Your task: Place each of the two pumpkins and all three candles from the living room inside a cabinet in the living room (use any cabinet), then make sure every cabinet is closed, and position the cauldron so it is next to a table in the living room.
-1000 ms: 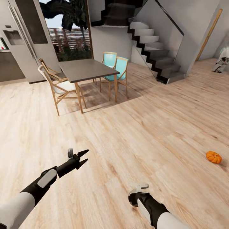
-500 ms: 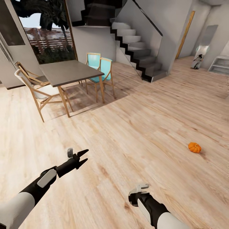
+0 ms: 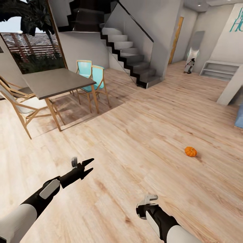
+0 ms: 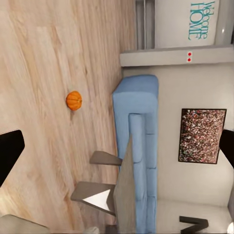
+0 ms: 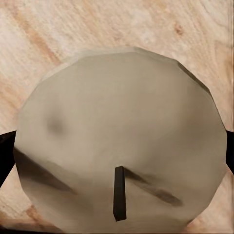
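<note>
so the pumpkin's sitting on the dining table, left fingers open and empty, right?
Not quite. The pumpkin lies on the wood floor, well away from the dining table, as the head view shows. The rest holds: the left gripper has its fingers open and empty.

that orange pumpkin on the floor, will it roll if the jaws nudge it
The pumpkin looks squat and round, so a side nudge may send it sliding or rolling on the smooth wood floor. Its ribbed, curved sides may slip from a shallow grip. It looks rigid.
</note>
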